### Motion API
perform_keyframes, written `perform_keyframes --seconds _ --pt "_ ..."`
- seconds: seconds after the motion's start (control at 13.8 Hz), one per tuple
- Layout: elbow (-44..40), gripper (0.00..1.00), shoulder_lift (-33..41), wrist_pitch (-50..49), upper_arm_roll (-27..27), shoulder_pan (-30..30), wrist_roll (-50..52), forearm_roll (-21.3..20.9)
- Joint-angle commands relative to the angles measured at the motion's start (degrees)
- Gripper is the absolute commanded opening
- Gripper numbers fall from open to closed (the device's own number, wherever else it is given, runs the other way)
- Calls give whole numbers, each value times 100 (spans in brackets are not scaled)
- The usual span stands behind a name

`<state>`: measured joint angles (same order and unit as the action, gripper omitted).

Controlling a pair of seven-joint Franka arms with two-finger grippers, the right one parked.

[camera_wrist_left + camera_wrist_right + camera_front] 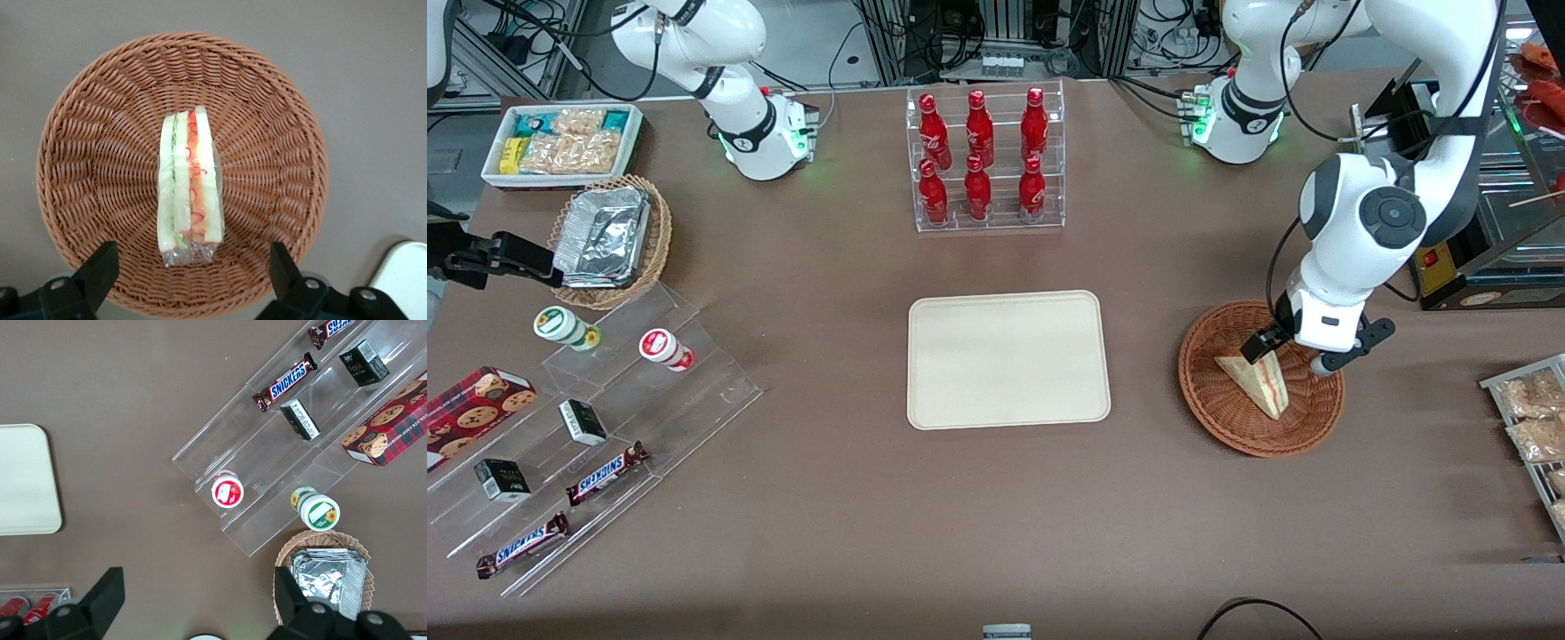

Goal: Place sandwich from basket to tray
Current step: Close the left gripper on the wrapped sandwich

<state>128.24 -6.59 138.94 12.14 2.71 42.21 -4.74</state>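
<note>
The gripper [1298, 354] hovers over the basket [1209, 400], its fingers [100, 270] spread wide and holding nothing. The sandwich [1256, 380] lies in the basket, filling edge up in the wrist view [190, 187], wrapped in clear film, between the two fingers but untouched by either. On the bench [996, 516], taking the front camera as six o'clock, the basket sits at three o'clock from the tray [1008, 359], well apart from it. The tray is bare.
</note>
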Motion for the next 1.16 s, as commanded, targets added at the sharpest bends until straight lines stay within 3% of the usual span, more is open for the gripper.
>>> perform_keyframes --seconds 0.0,0.58,0.65,0.8,0.87,1.09 --pt "78 100 -175 308 -10 54 138 -176" --pt "201 99 -852 1179 -71 63 156 -176" --pt "201 80 -861 1206 -71 63 147 -176" --pt "184 7 -818 1162 -71 63 103 -185" --pt "175 0 -774 1127 -71 63 85 -185" --pt "166 0 -511 786 -71 63 77 -212"
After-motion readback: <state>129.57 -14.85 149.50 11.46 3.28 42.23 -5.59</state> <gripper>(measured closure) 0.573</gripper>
